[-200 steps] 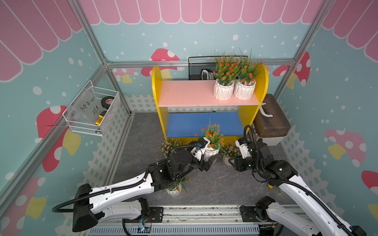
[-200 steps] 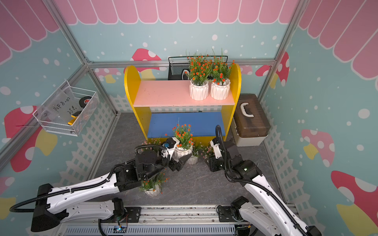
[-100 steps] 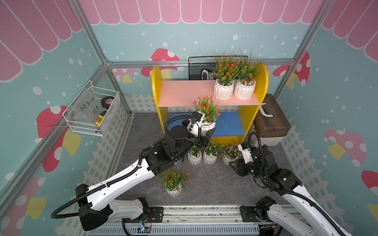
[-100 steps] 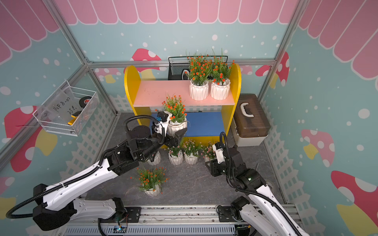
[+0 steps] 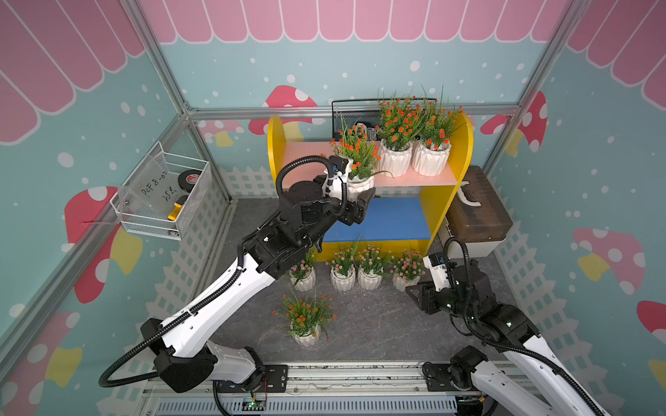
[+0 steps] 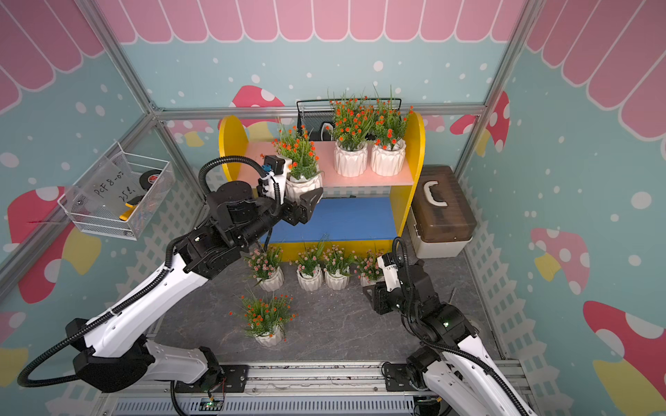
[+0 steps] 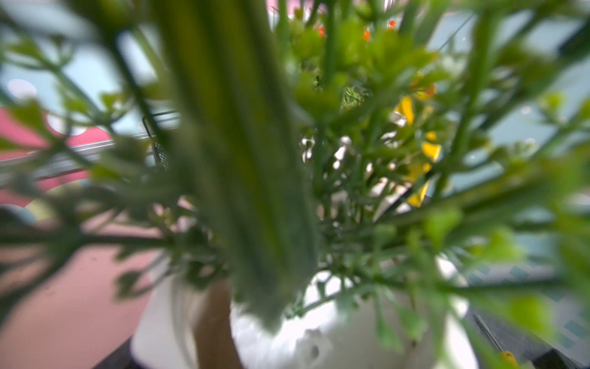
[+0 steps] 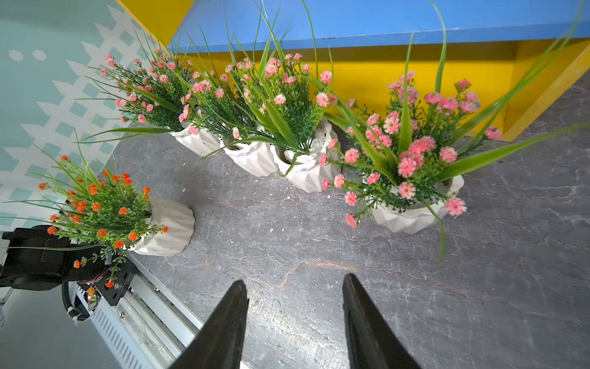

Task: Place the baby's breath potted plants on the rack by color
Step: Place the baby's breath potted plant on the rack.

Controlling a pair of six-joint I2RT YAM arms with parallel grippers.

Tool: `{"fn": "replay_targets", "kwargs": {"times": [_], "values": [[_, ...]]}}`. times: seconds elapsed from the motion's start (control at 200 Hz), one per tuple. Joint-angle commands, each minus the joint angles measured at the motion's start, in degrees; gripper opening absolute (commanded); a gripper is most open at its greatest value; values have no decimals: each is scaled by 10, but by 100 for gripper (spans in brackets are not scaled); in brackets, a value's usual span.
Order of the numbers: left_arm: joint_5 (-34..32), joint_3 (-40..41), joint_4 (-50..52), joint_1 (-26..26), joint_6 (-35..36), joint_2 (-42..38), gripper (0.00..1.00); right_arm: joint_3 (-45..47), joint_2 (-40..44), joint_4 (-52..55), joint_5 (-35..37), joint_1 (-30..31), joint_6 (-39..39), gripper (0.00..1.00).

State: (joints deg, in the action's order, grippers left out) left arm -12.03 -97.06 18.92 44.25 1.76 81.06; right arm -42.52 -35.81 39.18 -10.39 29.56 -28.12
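Note:
The rack [image 5: 310, 158] [image 6: 259, 158] stands at the back, with a pink upper board and a blue lower board. Two orange-flowered baby's breath potted plants [image 5: 395, 162] [image 5: 430, 162] stand on the pink board's right half. My left gripper [image 5: 355, 197] [image 6: 300, 200] is shut on a third orange plant's white pot [image 5: 358, 184] [image 7: 335, 335] at that board's front edge. Another orange plant [image 5: 306, 336] [image 8: 166, 226] stands on the floor. Several pink plants [image 5: 342, 279] [image 8: 303, 172] line up before the rack. My right gripper [image 8: 295, 281] [image 5: 414, 293] is open and empty, short of the rightmost pink plant [image 8: 412, 214].
A black wire basket [image 5: 346, 108] sits behind the rack. A white wire basket [image 5: 162, 201] hangs on the left wall. A brown lidded box [image 5: 475, 212] stands right of the rack. The arms' base rail [image 5: 324, 374] runs along the front edge.
My left arm has lifted the orange plant from the floor up to the pink board. My right arm has barely moved and stays near the pink plants.

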Motion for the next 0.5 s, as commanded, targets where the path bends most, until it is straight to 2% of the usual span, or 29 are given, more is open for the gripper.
{"fn": "replay_targets", "kwargs": {"times": [0.0, 0.495], "values": [[31, -58, -13, -24, -2, 21, 68, 2, 8, 6, -5, -4, 2, 48], [76, -255, 36, -88, -6, 169, 68, 0, 41, 38, 12, -3, -1, 48]]}}
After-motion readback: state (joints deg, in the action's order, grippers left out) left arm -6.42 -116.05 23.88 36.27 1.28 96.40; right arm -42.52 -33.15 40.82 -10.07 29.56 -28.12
